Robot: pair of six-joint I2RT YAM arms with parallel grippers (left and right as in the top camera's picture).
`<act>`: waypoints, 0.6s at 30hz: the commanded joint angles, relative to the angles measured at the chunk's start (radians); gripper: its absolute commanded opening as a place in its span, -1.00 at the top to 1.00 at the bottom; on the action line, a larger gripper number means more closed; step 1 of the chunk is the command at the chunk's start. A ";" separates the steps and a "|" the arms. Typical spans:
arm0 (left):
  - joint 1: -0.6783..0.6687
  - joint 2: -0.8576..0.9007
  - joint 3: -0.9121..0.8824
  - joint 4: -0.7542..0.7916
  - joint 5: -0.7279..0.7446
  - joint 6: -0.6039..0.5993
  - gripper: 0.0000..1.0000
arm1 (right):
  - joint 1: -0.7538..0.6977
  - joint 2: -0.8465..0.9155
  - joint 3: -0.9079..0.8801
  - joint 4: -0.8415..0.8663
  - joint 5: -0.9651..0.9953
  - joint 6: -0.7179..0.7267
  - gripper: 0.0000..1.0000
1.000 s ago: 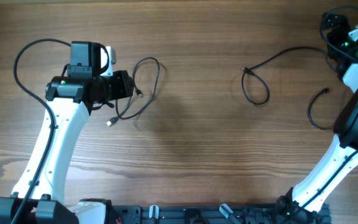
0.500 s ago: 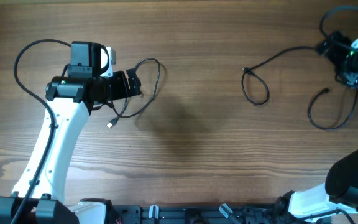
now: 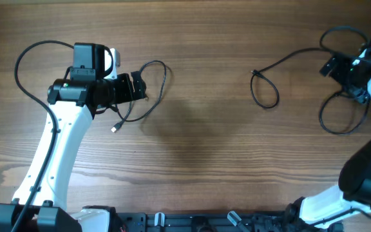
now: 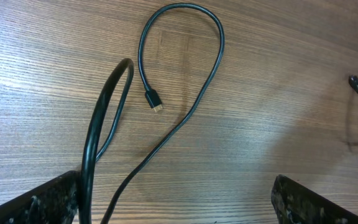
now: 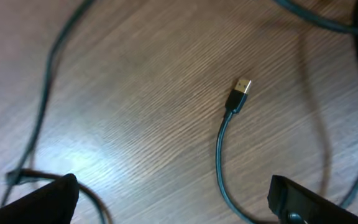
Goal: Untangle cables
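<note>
One thin black cable (image 3: 161, 84) lies in a loop by my left gripper (image 3: 138, 87), with a metal-tipped plug (image 3: 113, 129) below it. In the left wrist view this cable (image 4: 216, 56) loops ahead with a small plug (image 4: 154, 101); a raised strand (image 4: 101, 118) passes just inside the left finger (image 4: 42, 202). My left gripper (image 4: 173, 208) is wide open. A second cable (image 3: 265, 90) forms a small loop mid-right and runs up to the right. My right gripper (image 3: 341, 67) hovers open above a third loop (image 3: 340, 119). The right wrist view shows its USB plug (image 5: 241, 87) between the open fingers.
Thicker black arm cables arc at the far left (image 3: 19, 61) and at the top right (image 3: 337, 32). The arm bases and a black rail (image 3: 192, 222) sit along the front edge. Bare wood table (image 3: 198, 148) lies between the two cable groups.
My right arm has swung from the top right corner leftward and down over the right-hand cable loop. My left gripper opened wider earlier, then held still.
</note>
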 commanded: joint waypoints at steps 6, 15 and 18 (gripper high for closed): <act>-0.005 0.007 -0.004 0.009 0.009 0.005 -1.00 | -0.032 0.150 -0.010 0.026 0.104 -0.006 -0.99; -0.005 0.007 -0.004 0.010 0.009 0.006 -1.00 | -0.097 0.210 -0.010 0.024 0.179 -0.006 -0.99; -0.005 0.007 -0.004 0.010 0.009 0.006 -1.00 | -0.157 0.210 -0.010 -0.014 0.285 0.048 -0.99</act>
